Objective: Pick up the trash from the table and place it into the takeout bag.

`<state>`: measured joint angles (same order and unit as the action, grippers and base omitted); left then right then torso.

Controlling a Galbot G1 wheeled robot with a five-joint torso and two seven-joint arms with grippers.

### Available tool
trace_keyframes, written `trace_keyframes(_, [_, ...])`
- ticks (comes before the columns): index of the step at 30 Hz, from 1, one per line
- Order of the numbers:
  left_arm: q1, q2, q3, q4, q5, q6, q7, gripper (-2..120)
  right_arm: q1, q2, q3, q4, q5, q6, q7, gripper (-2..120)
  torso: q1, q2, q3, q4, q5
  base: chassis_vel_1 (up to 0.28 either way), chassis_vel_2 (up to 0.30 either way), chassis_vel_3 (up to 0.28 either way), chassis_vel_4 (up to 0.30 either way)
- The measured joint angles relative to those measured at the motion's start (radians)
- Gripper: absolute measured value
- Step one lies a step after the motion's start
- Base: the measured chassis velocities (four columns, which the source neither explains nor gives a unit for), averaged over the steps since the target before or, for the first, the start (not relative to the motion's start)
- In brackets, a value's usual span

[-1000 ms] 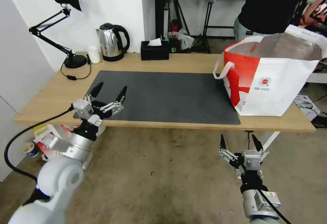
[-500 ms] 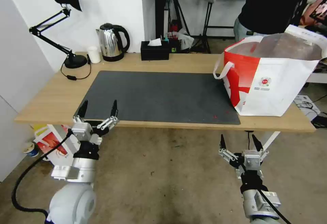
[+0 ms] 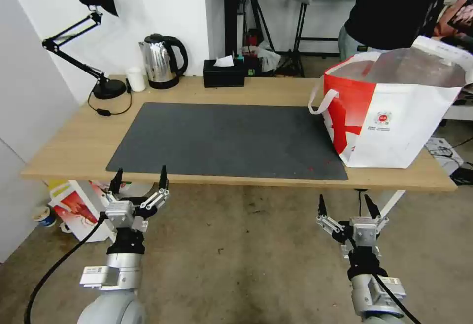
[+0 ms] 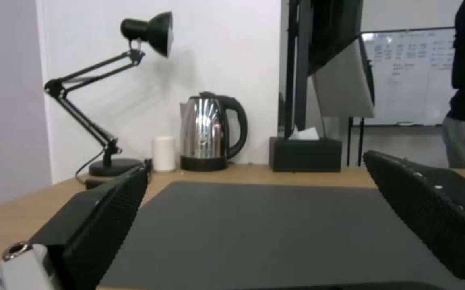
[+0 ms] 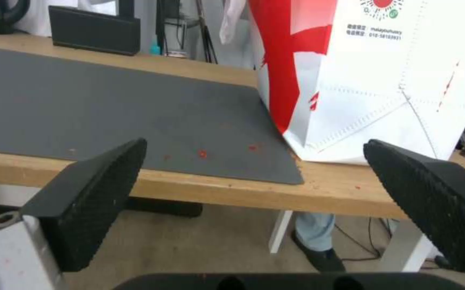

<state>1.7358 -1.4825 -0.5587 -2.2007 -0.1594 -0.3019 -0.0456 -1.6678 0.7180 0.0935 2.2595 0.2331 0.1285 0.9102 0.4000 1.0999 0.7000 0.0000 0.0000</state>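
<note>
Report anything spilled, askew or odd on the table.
Small red specks lie spilled on the dark mat near its front right corner and on the table edge beside the takeout bag. The bag's top leans unevenly. Nothing else stands out.

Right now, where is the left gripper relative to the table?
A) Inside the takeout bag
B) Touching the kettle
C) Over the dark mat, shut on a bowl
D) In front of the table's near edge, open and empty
D. The left gripper sits open and empty in front of the near edge of the table, away from the takeout bag.
</note>
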Motion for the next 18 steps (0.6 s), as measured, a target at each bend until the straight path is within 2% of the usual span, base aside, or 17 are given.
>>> trace_keyframes(18, [0.048, -0.033, 0.033, 0.043, 0.059, 0.011, -0.008, 100, 0.0, 0.0, 0.0, 0.0, 0.0, 0.0, 0.0, 100, 0.0, 0.0, 0.0, -0.0001, 0.0001, 0.0, 0.0, 0.0, 0.0])
